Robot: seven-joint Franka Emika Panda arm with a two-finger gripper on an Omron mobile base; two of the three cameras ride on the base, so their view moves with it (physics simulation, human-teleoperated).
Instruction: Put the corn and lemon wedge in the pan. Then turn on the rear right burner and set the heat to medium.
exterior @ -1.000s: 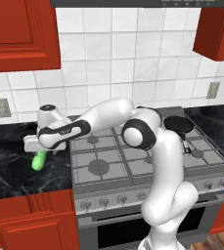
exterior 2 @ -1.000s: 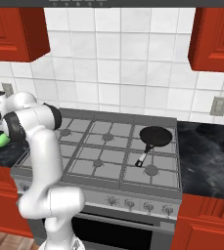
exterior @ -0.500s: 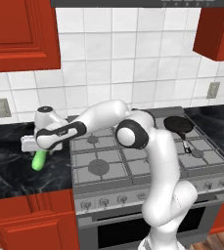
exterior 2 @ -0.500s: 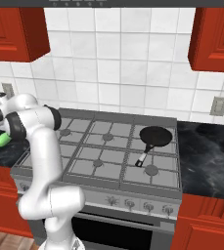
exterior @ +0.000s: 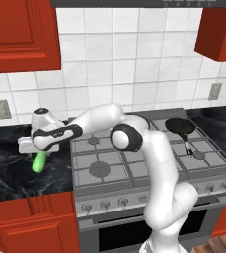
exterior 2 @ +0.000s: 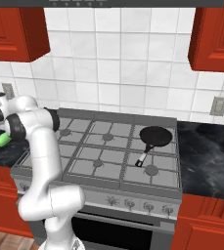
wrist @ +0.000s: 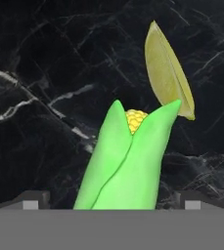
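The corn [wrist: 125, 161], a bright green cob with yellow kernels at its tip, lies on the black marble counter left of the stove [exterior: 39, 162] [exterior 2: 3, 139]. The lemon wedge [wrist: 168, 73] lies just past the corn's tip, touching or nearly touching it. My gripper [wrist: 111, 202] [exterior: 35, 152] [exterior 2: 0, 132] hangs open right above the corn, one fingertip [wrist: 31, 200] on each side of the cob's near end, with gaps between. The black pan [exterior: 180, 127] [exterior 2: 156, 136] sits at the stove's rear right, hiding the rear right burner beneath it.
The stove's grey grates [exterior: 134, 158] lie between the corn and the pan. A row of knobs [exterior 2: 128, 205] runs along the stove's front. Tiled wall and red cabinets [exterior: 20, 34] stand behind and above the counter [exterior: 6, 173].
The hand has shifted slightly left and lower over the corn. Corn, wedge and pan have not moved; the jaws stay open.
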